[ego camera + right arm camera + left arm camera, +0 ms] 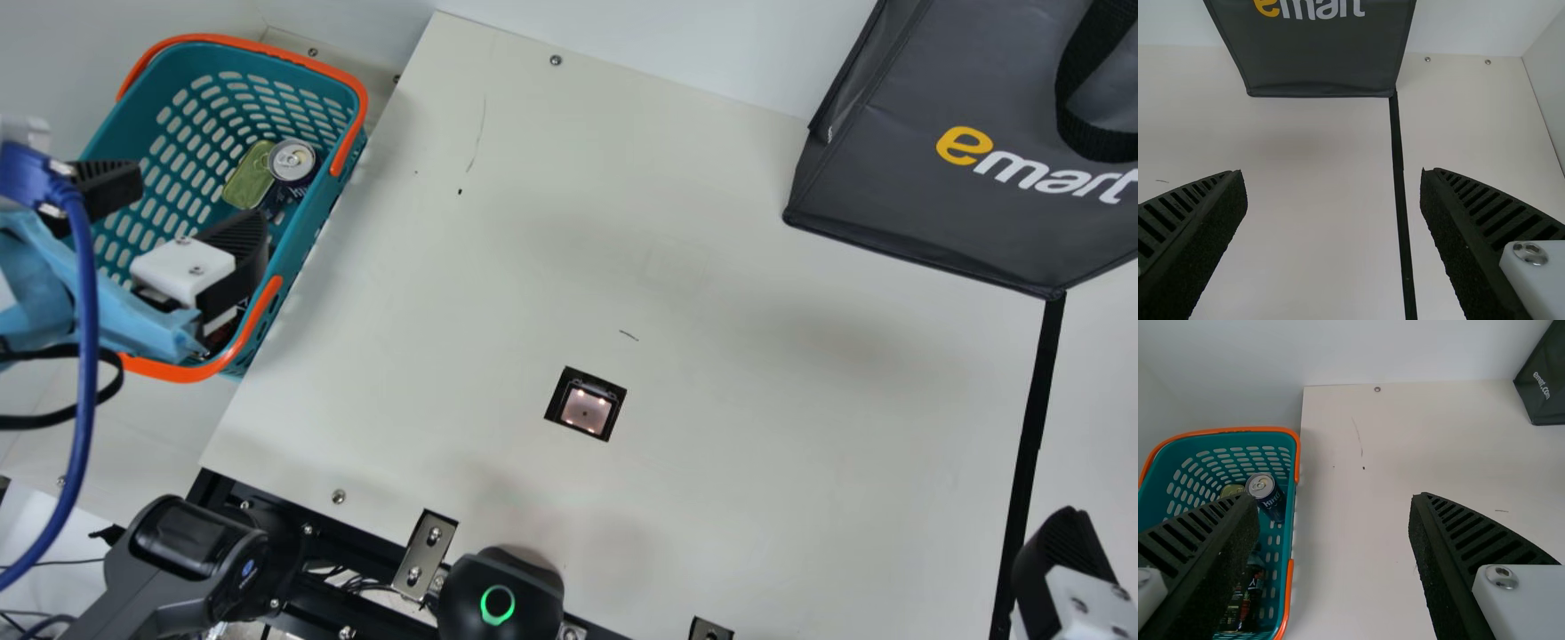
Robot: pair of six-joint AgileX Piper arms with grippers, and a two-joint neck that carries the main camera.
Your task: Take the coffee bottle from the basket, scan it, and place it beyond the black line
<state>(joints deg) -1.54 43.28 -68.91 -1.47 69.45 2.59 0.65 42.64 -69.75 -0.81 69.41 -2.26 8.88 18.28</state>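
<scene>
Beside my cream table (711, 222), the teal basket (302, 229) holds the target. My left gripper (1331, 503), wide and empty at the basket, is nearer; my right gripper (1331, 177), also spread, hangs well apart from it. The coffee bottle (1253, 590) lies inside along the tableside wall, toward the basket's near end, off the left gripper's gap; I judge the gap must shift over it.
</scene>
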